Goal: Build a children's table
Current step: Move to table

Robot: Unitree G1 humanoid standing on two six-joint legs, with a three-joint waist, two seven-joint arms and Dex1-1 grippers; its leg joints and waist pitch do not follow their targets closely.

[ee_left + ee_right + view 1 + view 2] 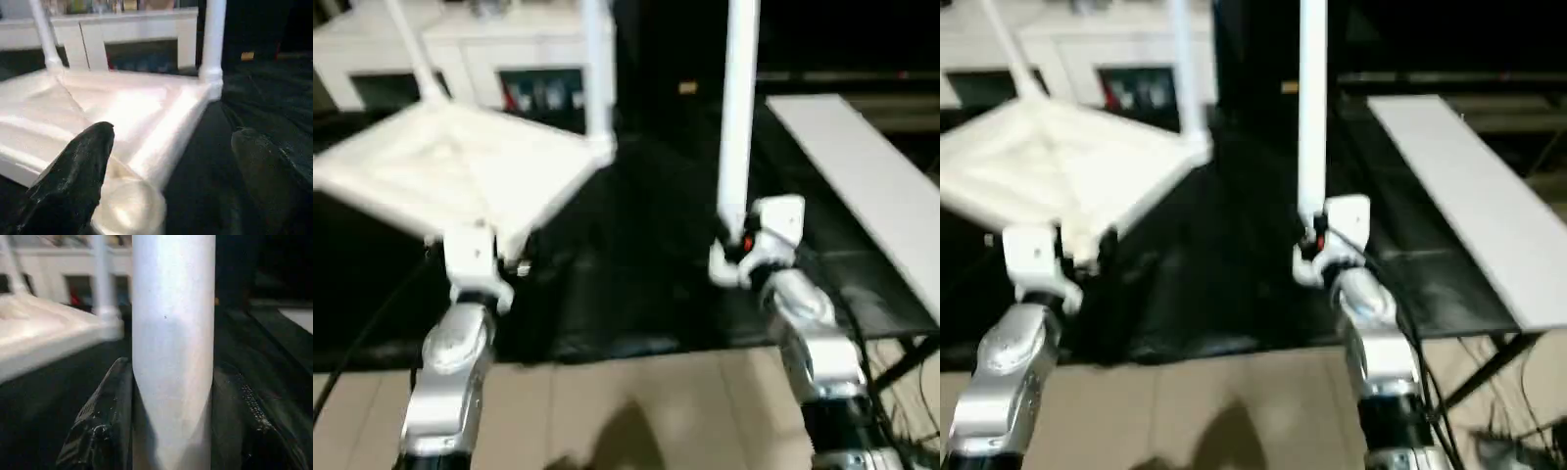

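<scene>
Left eye view: my right hand (736, 245) pinches a loose white tapered round plastic leg (739, 108) near its lower end and holds it upright above the black-covered bench (646, 274). My left hand (166, 196) is spread wide at the near corner of the small white plastic table top (450, 166), which lies ribbed underside up and tilted. Two white screw-in legs (597, 69) stand upward from its far corners. Behind it sits a white cabinet with glass doors (509, 59); a long white board (862, 176) lies to my right.
</scene>
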